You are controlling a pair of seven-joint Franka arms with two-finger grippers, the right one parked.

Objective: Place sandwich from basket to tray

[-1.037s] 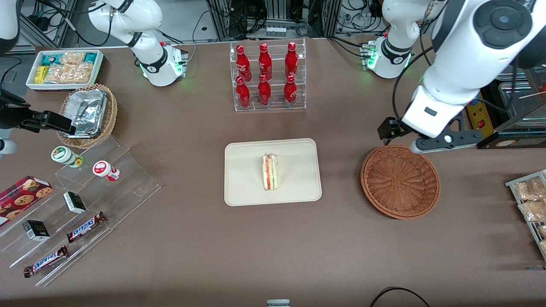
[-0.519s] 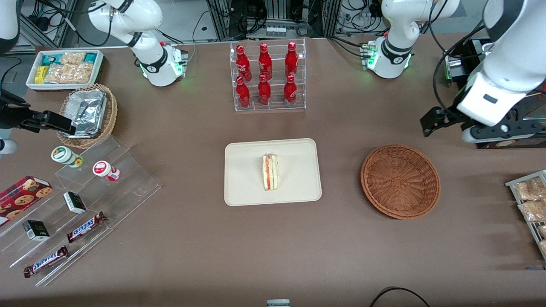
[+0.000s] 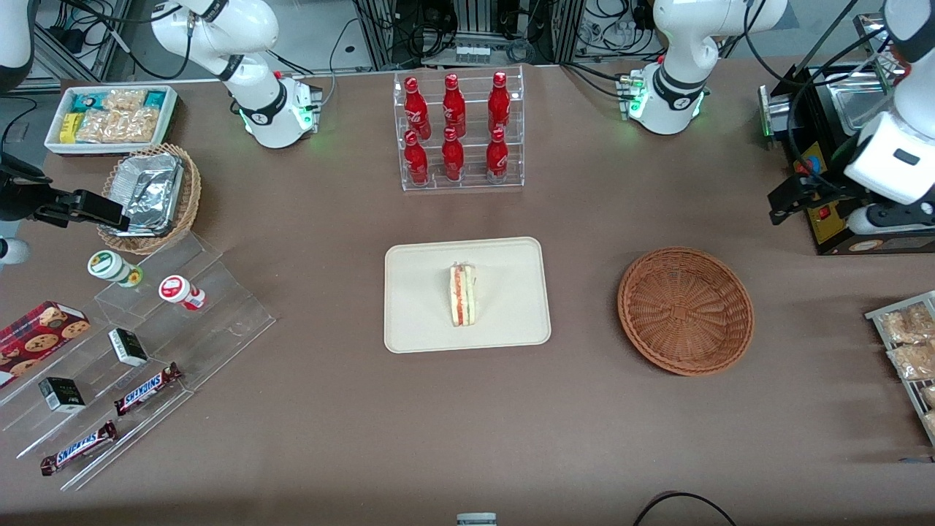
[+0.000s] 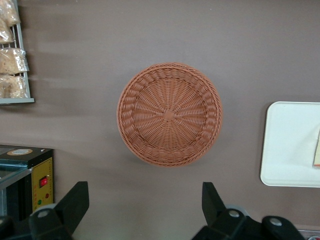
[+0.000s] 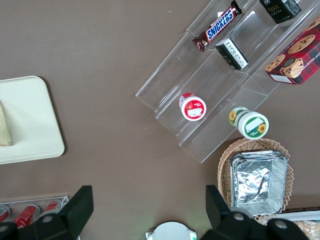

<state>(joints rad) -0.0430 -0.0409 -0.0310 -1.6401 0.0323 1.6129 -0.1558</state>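
The sandwich (image 3: 462, 294), a pale wedge with red and green filling at its edge, lies in the middle of the cream tray (image 3: 424, 292). The round reddish-brown basket (image 3: 685, 310) stands beside the tray, toward the working arm's end, with nothing in it. My left gripper (image 3: 780, 208) hangs high over the table, farther from the front camera than the basket and next to a black appliance (image 3: 833, 146). In the left wrist view the gripper (image 4: 144, 200) is open and holds nothing. That view also shows the basket (image 4: 170, 114), the tray (image 4: 290, 145) and a sliver of the sandwich (image 4: 317, 150).
A clear rack of red bottles (image 3: 459, 131) stands farther from the front camera than the tray. A rack of snack packets (image 3: 909, 343) sits at the working arm's end. Toward the parked arm's end are acrylic steps with snacks (image 3: 146, 343), a tan basket of foil trays (image 3: 150, 193) and a white bin (image 3: 113, 117).
My left gripper has swung away from above the basket's rim toward the working arm's end of the table, now beside the black appliance. The sandwich, tray and basket have not moved.
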